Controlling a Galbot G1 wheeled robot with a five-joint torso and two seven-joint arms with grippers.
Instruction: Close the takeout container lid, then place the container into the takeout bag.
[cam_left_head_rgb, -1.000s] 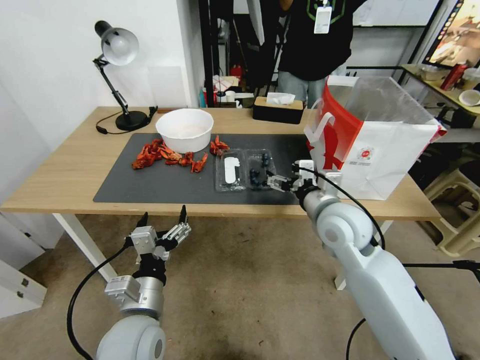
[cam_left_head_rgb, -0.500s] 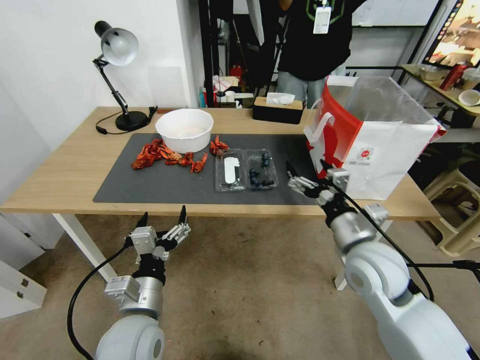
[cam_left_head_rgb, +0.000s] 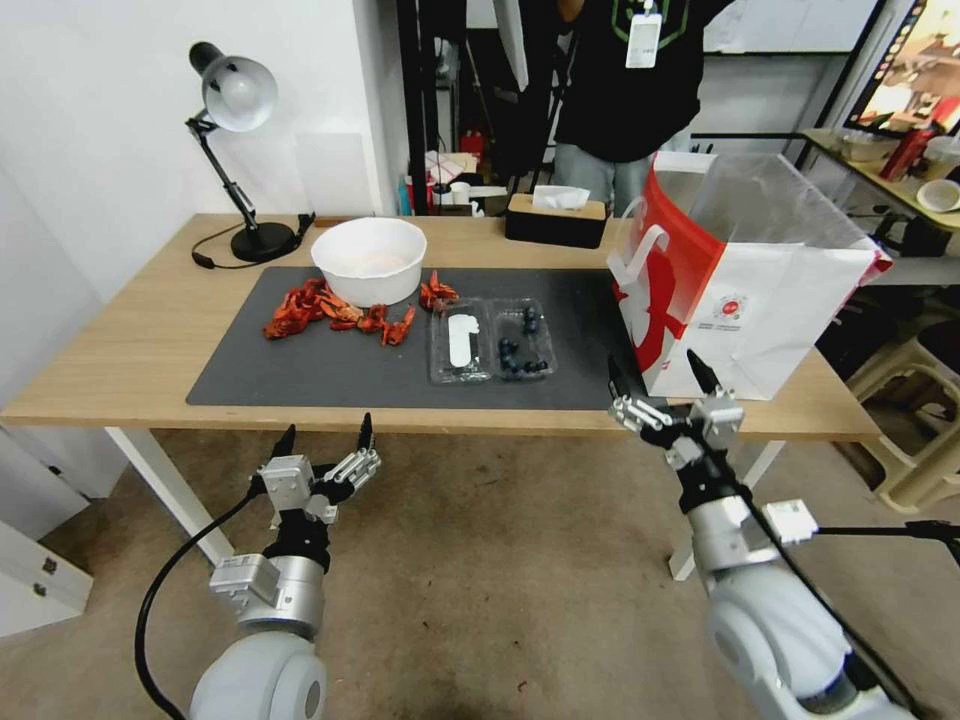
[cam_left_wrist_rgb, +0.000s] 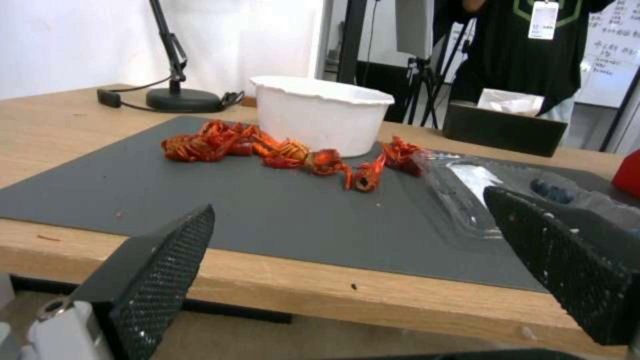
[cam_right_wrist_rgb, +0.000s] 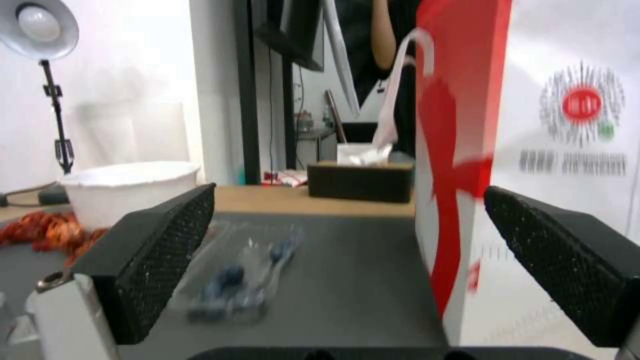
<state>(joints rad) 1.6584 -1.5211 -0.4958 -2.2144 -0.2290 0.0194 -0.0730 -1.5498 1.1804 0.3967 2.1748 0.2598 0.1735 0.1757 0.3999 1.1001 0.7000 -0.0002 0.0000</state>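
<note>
The takeout container (cam_left_head_rgb: 522, 341) lies opened flat on the dark mat, with blueberries in its right half. Its lid (cam_left_head_rgb: 460, 342), the clear half with the white label, lies flat to the left of the berries. The takeout bag (cam_left_head_rgb: 760, 290) stands upright and open at the table's right end, red side panel facing the container. My right gripper (cam_left_head_rgb: 652, 368) hangs open at the table's front edge, to the right of the container and just in front of the bag, holding nothing. The right wrist view has the container (cam_right_wrist_rgb: 237, 280) ahead and the bag (cam_right_wrist_rgb: 553, 165) close beside it. My left gripper (cam_left_head_rgb: 328, 428) waits open in front of the front edge.
A round white bowl (cam_left_head_rgb: 369, 259) and red crayfish (cam_left_head_rgb: 335, 310) sit on the mat (cam_left_head_rgb: 300, 370) left of the container. A wooden tissue box (cam_left_head_rgb: 556, 217) and a desk lamp (cam_left_head_rgb: 236, 120) stand at the back. A person stands behind the table.
My right gripper has drawn back from the container's right edge toward the table's front edge and now stands with its fingers wide apart. The container still lies open; the left arm has not moved.
</note>
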